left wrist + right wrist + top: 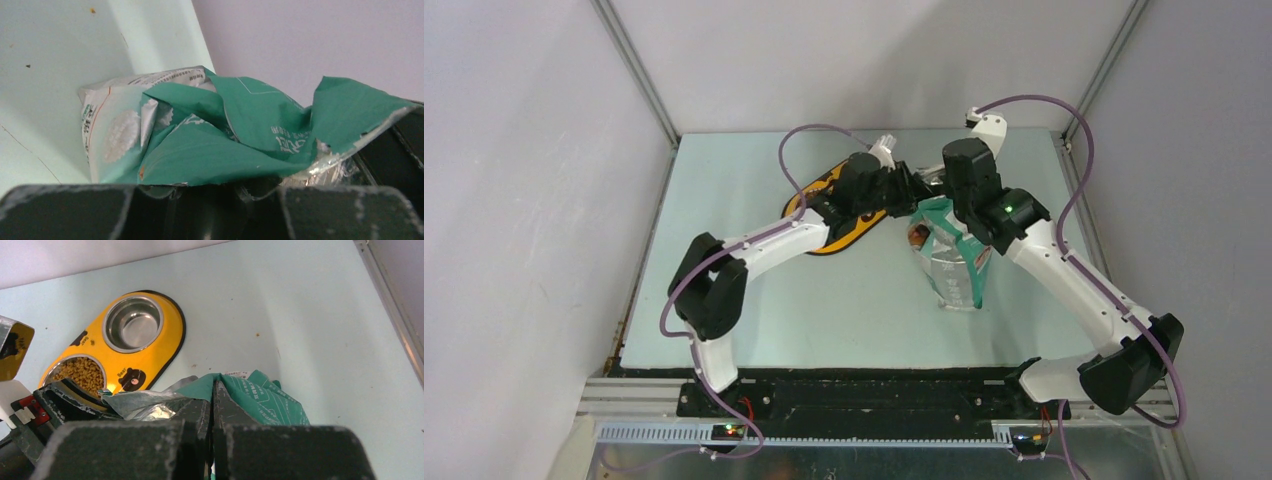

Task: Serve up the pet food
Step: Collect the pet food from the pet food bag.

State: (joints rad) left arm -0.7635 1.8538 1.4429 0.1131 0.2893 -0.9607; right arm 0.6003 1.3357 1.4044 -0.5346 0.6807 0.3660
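Note:
The pet food [80,374], brown kibble, fills one steel bowl of a yellow double feeder [155,355]. No kibble shows in the other views. The teal-and-white bag [952,265] stands upright at mid-table, also in the left wrist view [200,150] and the right wrist view [265,400]. My right gripper [213,390] is shut on the bag's top edge; from above it [944,195] is over the bag. My left gripper [207,200] has its jaws apart with the bag's crumpled mouth edge between them; from above it [912,190] is at the bag's top left.
The feeder's other steel bowl [132,325] is empty. The feeder [802,200] lies left of the bag, partly under my left arm. A shiny metal piece [11,351] shows at the left edge. Loose crumbs [257,334] dot the table. Walls close in on three sides.

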